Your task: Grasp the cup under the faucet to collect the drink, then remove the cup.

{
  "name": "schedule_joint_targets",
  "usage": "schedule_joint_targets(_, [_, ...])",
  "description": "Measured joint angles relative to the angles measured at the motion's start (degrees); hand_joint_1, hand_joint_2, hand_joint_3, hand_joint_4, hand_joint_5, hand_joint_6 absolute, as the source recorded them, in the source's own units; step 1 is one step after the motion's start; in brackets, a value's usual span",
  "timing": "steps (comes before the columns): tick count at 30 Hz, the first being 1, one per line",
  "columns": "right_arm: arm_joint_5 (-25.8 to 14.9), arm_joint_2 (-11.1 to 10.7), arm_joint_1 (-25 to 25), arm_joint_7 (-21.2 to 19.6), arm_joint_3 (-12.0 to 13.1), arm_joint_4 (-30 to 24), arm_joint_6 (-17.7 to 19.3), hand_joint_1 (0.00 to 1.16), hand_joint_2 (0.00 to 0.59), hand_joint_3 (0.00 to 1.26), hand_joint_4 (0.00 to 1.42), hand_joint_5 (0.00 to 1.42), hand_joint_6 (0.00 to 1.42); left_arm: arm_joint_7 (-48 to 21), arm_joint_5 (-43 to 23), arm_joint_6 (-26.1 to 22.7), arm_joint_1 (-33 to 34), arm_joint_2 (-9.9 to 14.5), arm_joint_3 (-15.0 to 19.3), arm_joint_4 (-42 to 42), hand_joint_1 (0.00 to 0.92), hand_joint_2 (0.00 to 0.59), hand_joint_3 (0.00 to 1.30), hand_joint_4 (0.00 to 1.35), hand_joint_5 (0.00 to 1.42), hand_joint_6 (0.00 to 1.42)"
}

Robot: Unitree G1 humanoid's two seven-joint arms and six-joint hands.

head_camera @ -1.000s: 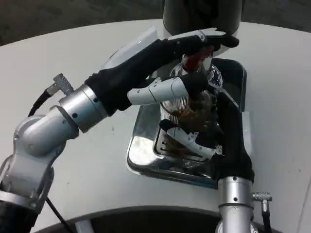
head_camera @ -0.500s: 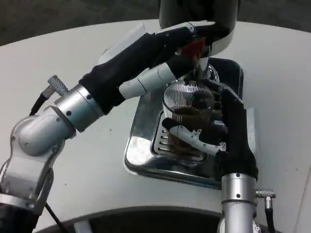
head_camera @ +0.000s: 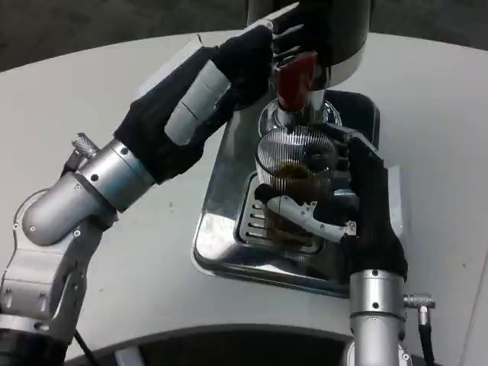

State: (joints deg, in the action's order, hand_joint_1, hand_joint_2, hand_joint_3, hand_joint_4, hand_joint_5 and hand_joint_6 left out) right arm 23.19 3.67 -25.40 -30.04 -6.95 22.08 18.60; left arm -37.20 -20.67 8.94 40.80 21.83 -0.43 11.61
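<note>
A clear ribbed cup (head_camera: 293,171) holding brown drink is held in the air above the drip tray grate, directly under the red-handled faucet (head_camera: 296,76) of the dark dispenser (head_camera: 335,30). My right hand (head_camera: 347,202) wraps around the cup from the right, fingers curled across its front. My left hand (head_camera: 244,65) is raised beside the faucet, its fingertips by the red handle; whether they touch it I cannot tell.
The shiny metal drip tray (head_camera: 221,229) sits on the white round table (head_camera: 91,114). The dispenser body rises at the back centre. My left forearm (head_camera: 107,179) crosses the table's left half. The table's front edge runs close below the tray.
My left hand has lifted up and back off the top of the faucet handle, which now shows upright. The cup, held by my right hand, has stayed under the spout.
</note>
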Motion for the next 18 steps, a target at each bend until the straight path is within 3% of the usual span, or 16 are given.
schedule_joint_targets(8, [0.0,-0.1,0.7,0.0,0.0,-1.0,-0.2,1.0,0.145,0.68,0.75,0.88,0.8,-2.6,-6.1,-6.5,-0.3,-1.7,2.8,-0.5,0.0,0.046,0.03,0.0,0.04,0.0])
schedule_joint_targets(18, [0.1,-0.3,1.0,0.0,0.0,-2.6,-0.2,1.0,0.144,0.68,0.75,0.88,0.8,-5.1,-8.1,-13.1,-0.8,-0.3,5.2,-5.3,0.0,0.046,0.05,0.0,0.04,0.0])
